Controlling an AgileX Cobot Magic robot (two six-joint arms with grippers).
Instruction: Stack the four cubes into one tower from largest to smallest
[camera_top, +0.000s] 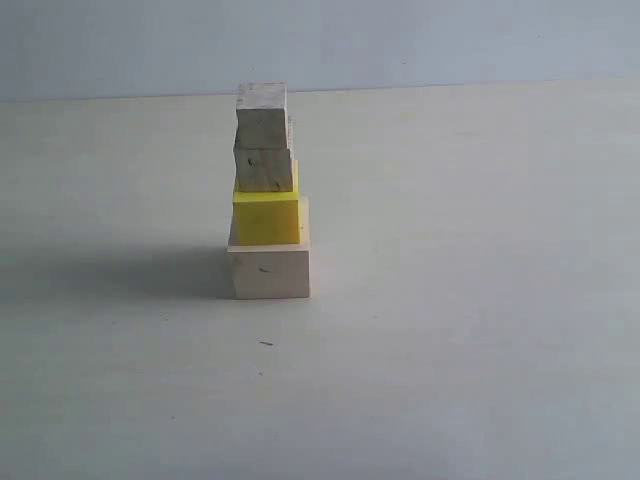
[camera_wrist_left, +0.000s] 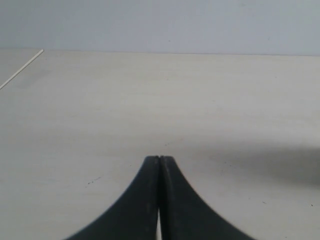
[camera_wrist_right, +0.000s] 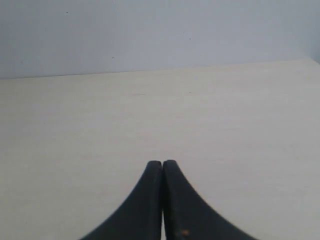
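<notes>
And the tower (camera_top: 268, 190) is up! Take the big pale wood cube (camera_top: 270, 272) as the marker: it sits flat on the counter (camera_top: 480, 300). The yellow cube (camera_top: 266, 218) is right on top of it, the speckled tan cube (camera_top: 264, 169) is on the yellow, and the little greyish-white cube (camera_top: 262, 115) crowns the lot. That's largest to smallest, every block touching the one below. The upper three sit a shade toward the big cube's left edge in the exterior view, but nothing looks tilted.

No arm shows near the big cube in that view. Each wrist camera shows only bare counter ahead. The left fingers (camera_wrist_left: 145, 200) are pressed together with nothing between them, and it's the same story for the right fingers (camera_wrist_right: 147, 200).

My read is that the stacking step is finished and nothing is left to place. The next move calls for very little: keep both arms well away from the big cube, make no sweep past the column, and let it stand.
</notes>
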